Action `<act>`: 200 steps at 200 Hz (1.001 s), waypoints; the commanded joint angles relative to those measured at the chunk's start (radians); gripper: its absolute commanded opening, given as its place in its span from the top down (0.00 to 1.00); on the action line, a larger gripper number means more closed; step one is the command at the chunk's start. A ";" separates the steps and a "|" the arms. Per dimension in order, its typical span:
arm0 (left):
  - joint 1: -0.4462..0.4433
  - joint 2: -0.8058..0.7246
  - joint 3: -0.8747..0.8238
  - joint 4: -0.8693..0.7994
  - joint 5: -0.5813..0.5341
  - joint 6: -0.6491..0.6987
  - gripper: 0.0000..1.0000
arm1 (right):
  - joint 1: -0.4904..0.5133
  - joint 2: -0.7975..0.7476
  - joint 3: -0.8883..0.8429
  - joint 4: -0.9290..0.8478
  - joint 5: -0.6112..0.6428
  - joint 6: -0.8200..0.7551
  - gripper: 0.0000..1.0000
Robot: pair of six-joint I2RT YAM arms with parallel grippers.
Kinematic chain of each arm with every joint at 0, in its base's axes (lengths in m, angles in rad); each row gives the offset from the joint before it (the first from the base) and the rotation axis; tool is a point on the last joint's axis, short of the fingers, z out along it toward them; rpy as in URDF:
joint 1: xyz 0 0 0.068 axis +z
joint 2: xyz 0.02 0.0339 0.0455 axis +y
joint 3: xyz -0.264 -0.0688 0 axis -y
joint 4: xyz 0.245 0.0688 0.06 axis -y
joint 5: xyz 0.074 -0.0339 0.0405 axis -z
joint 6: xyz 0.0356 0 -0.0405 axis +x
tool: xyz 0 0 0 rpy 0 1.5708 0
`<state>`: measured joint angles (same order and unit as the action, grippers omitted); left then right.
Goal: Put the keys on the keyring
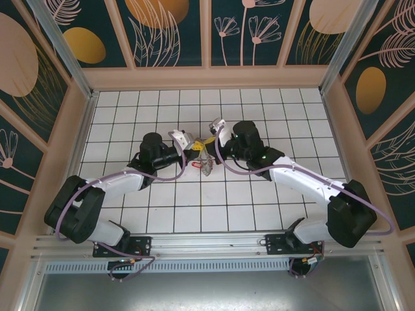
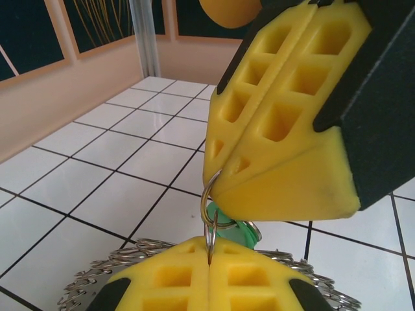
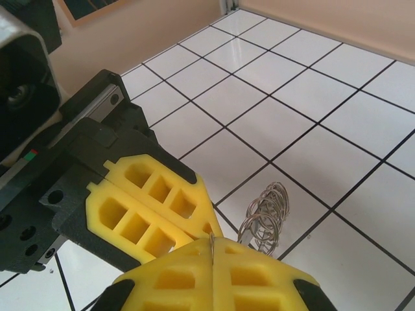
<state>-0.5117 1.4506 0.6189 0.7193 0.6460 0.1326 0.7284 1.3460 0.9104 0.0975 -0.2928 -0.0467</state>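
Observation:
My left gripper (image 2: 209, 251) is shut on a small silvery split ring (image 2: 207, 202) that carries a green-tagged key (image 2: 241, 230). My right gripper (image 3: 213, 243) is shut on another ring, linked with that one, its yellow fingers (image 2: 279, 136) close above my left ones. In the top view the left gripper (image 1: 196, 153) and right gripper (image 1: 209, 149) meet tip to tip over mid-table. The keyring (image 2: 97, 275), a loop of linked wire rings, hangs or lies just below them (image 1: 207, 169) and appears edge-on in the right wrist view (image 3: 266, 217). A red-tagged key (image 1: 195, 164) sits beside it.
White tiled floor (image 1: 259, 194) spreads around the grippers. Low beige walls (image 1: 207, 78) with dark patterned panels enclose the table at the back and both sides. Both arm bases stand on the metal rail (image 1: 207, 245) at the near edge.

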 commanded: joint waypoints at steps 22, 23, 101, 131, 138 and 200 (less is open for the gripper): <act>0.001 -0.044 -0.023 0.087 -0.012 -0.052 1.00 | 0.003 -0.051 -0.041 0.062 0.059 -0.010 1.00; 0.001 -0.045 -0.023 0.087 -0.011 -0.053 1.00 | 0.003 -0.051 -0.042 0.063 0.060 -0.009 1.00; 0.002 -0.052 -0.038 0.146 -0.014 -0.105 1.00 | -0.024 -0.051 -0.081 0.115 0.064 0.049 1.00; 0.001 -0.049 -0.042 0.167 -0.018 -0.119 1.00 | -0.026 -0.061 -0.079 0.113 0.061 0.048 1.00; 0.001 -0.049 -0.042 0.167 -0.020 -0.120 1.00 | -0.027 -0.065 -0.083 0.115 0.060 0.047 1.00; 0.001 -0.031 0.002 0.041 0.008 -0.036 0.95 | -0.025 -0.072 -0.063 0.116 -0.038 0.047 1.00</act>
<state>-0.5175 1.4269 0.5838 0.8051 0.6380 0.0486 0.7174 1.3041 0.8364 0.1875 -0.2882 -0.0154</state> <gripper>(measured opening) 0.065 0.046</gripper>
